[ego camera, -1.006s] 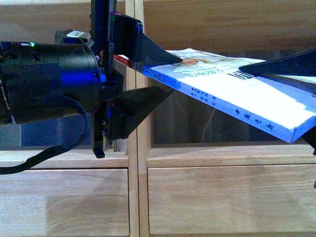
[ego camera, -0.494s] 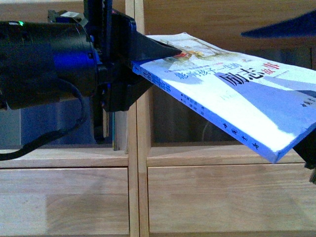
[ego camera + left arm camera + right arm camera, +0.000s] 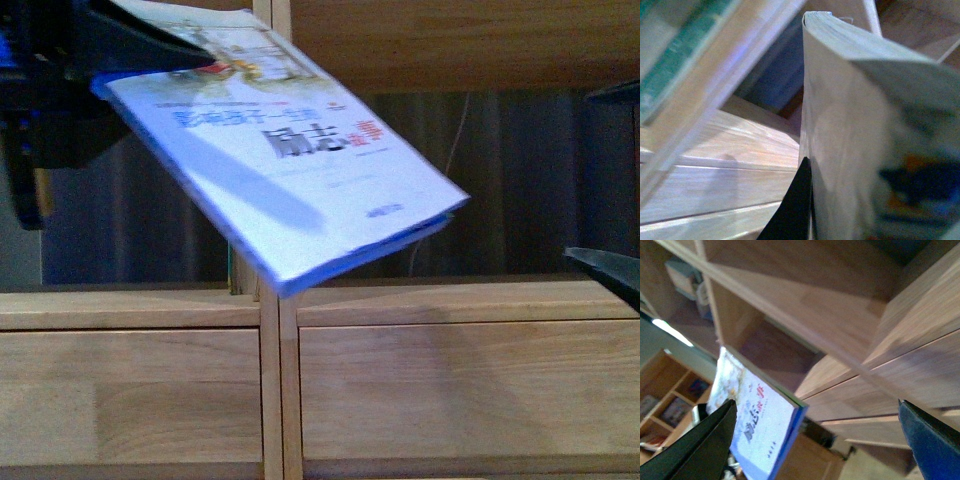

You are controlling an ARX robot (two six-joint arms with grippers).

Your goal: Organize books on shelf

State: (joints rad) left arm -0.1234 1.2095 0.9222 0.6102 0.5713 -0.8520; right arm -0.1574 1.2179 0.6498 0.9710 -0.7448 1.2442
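My left gripper (image 3: 150, 55) is shut on one end of the book (image 3: 290, 170), a thin paperback with a white and blue illustrated cover. It holds the book in the air in front of the light-wood shelf (image 3: 270, 380). The book slopes down to the right across the central upright, with its free end hanging. In the left wrist view the book (image 3: 850, 125) fills the right half of the picture beside one black finger (image 3: 792, 210). My right gripper (image 3: 612, 180) is open and empty at the right edge, clear of the book. The right wrist view shows the book (image 3: 757, 425) between its spread fingers (image 3: 932, 440).
Two plain drawer fronts (image 3: 460, 390) lie below the open compartments. The right compartment (image 3: 500, 180) behind the book looks dark and open. A green-edged thing (image 3: 670, 65) shows past a wooden board in the left wrist view. Another wooden shelf unit (image 3: 675, 405) stands in the background.
My left gripper has moved up and to the left with the book. The book's free end has swung down and left. The right gripper's fingers no longer touch the book.
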